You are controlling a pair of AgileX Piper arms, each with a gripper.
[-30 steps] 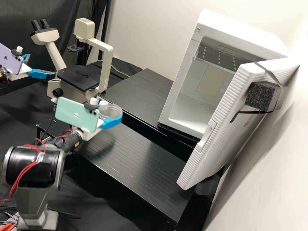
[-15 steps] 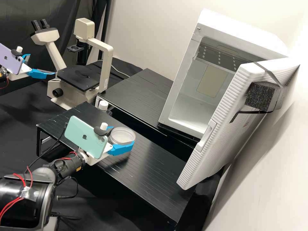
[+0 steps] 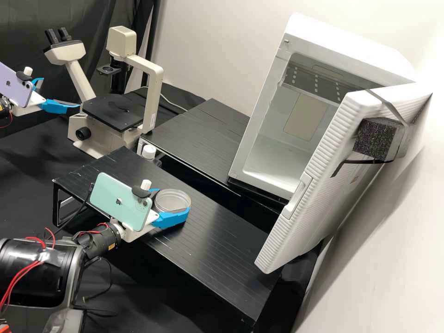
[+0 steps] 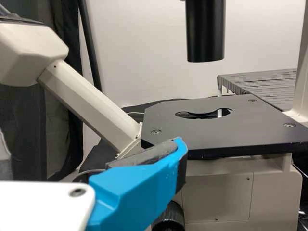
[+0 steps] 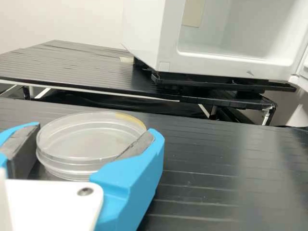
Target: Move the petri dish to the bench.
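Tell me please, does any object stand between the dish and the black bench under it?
Nothing visible stands in the way. The right gripper holds the dish directly above or on the black bench; I cannot tell whether they touch. The microscope stands off to one side.

Scientific Equipment Is Marking This Place as a Laboratory

A beige microscope (image 3: 153, 101) is standing with twin black tubular eyepieces (image 3: 64, 33) and a flat black stage (image 3: 104, 113). Right of the microscope in the high view, a boxy white cabinet (image 3: 360, 51) is sitting with its white ribbed door (image 3: 319, 194) hanging open. Nearer the camera than the microscope, a clear, round, shallow petri dish (image 3: 172, 202) is showing over a low black ridged bench (image 3: 226, 254).
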